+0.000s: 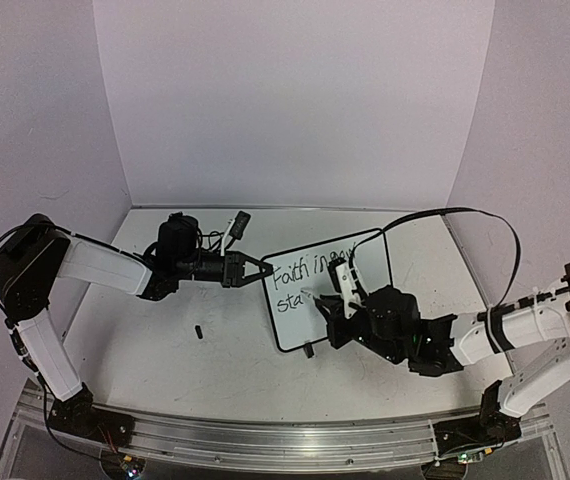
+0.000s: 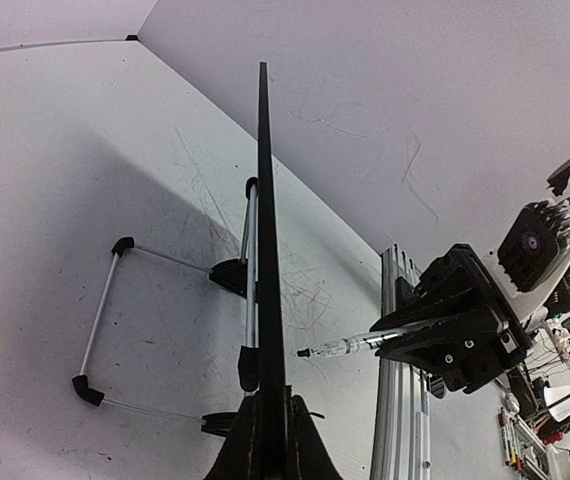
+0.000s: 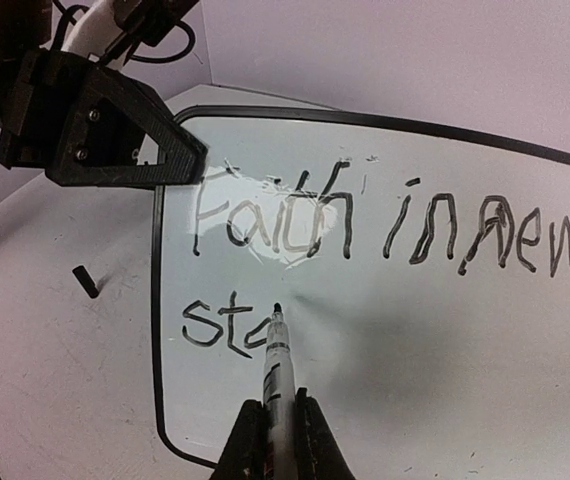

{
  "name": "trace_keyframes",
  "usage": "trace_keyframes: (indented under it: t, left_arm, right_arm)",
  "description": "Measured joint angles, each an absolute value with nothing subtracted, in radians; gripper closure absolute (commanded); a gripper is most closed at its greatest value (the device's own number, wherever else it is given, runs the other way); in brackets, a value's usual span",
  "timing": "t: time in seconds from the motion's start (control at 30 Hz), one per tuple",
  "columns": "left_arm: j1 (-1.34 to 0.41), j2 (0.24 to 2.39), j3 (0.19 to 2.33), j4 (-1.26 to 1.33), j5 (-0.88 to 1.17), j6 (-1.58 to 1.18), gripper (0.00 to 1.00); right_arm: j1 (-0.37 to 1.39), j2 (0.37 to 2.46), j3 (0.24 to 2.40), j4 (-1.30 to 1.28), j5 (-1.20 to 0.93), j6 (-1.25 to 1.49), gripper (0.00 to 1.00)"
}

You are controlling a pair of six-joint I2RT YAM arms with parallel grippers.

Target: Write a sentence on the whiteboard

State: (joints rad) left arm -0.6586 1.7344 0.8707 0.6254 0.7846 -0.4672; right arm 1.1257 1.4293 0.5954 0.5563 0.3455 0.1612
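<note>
Right wrist view: upright whiteboard (image 3: 395, 390) w/ thin blk frame bears sentence (image 3: 385, 225) "Faith in new / sta"; right end effector (image 3: 277, 425) clamped on marker (image 3: 275, 350), left end effector (image 2: 268, 412) clamped on board edge.

My left arm (image 1: 105, 266) and right arm (image 1: 480, 340) have white shells between black joints; a black cable (image 1: 470, 209) loops above, screws (image 3: 90, 115) dot my black left hand (image 1: 266, 270).

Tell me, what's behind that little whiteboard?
A thin wire stand with black corners rests on the table behind the whiteboard. The left gripper clamps the board's edge, partly covering the stand's nearest joint.
</note>
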Motion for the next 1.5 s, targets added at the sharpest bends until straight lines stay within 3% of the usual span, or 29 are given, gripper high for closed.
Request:
trace_keyframes:
  t: [1.5]
  left_arm:
    - [-0.659,1.734,0.871,0.625,0.784,-0.467,1.00]
  right_arm:
    - [1.111,1.473,0.586,0.521,0.337,0.212,1.00]
